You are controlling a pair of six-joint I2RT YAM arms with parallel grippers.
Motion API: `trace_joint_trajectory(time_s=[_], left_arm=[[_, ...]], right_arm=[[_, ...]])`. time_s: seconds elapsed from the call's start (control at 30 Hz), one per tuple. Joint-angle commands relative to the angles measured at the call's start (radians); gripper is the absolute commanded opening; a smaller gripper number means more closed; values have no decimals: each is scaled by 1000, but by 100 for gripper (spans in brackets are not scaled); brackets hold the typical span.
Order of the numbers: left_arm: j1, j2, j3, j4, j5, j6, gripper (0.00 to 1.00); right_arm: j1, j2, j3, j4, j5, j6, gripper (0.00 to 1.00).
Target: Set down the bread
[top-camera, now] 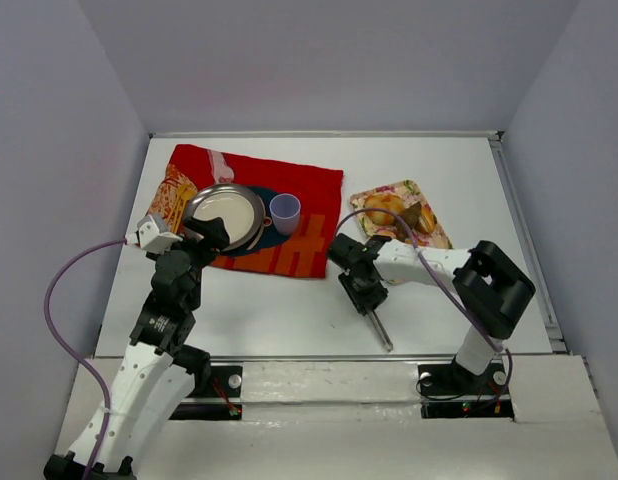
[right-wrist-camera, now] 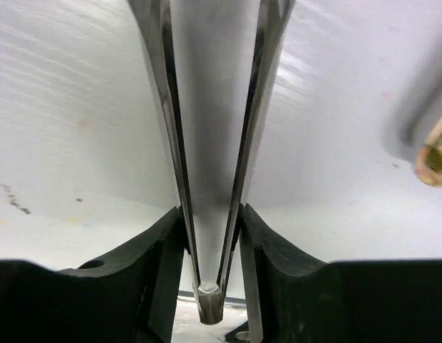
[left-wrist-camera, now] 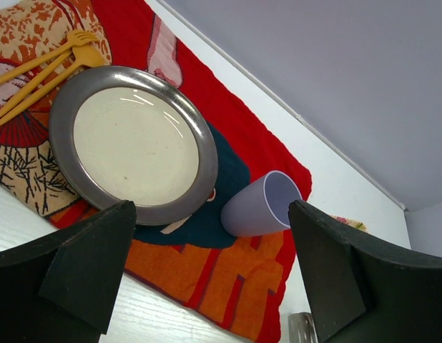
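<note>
Round golden bread (top-camera: pixel 384 208) lies on a floral mat (top-camera: pixel 434 238) at the right, with a darker piece (top-camera: pixel 426 217) beside it; a centre dimple is too small to make out. My right gripper (top-camera: pixel 363 283) (right-wrist-camera: pixel 212 214) is low over the table, in front of the mat. It is shut on metal tongs (top-camera: pixel 380 328) (right-wrist-camera: pixel 177 179), both fingers pressing the two arms near their joined end. My left gripper (top-camera: pixel 211 235) (left-wrist-camera: pixel 210 236) hangs open and empty above the near edge of the red cloth (left-wrist-camera: pixel 228 279).
On the red cloth (top-camera: pixel 309 190) stand a grey-rimmed plate (top-camera: pixel 227 213) (left-wrist-camera: pixel 135 143) and a lilac cup (top-camera: pixel 284 210) (left-wrist-camera: pixel 260 207). Yellow cutlery (left-wrist-camera: pixel 42 71) lies on a patterned napkin at the plate's left. Walls enclose the table.
</note>
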Motion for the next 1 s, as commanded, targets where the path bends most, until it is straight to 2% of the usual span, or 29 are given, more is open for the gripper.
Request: trace_joint_trajectory(time_s=[0.0,0.13,0.17,0.2,0.27,0.37,0.53,0.8,0.97], left_arm=[[3,-13,-10,36,-14,10,99],[3,-16,-8,32,-10,12,99],[3,-22,-8,29,-11,12,99],[3,-27,-8,26,-13,12,99],[3,-36,-10,25,-13,10,99],[3,-45,-11,22,-13,9,99],[3,-48,-10,22,-11,7,99],[3,-50,-13,29,-7,6,99],[3,-59,-14,26,-11,7,99]], right_arm=[[6,-85,-8,16,129,65,39],[6,-211,48,28,191,60,39],[6,-251,59,45,215,56,43],[6,-251,64,56,220,48,43],[-25,-305,71,83,214,33,49],[-57,-372,78,89,231,31,49],[-143,-467,73,89,170,11,59],[-241,-570,65,-53,128,106,64],[-316,-625,45,-160,215,186,63]])
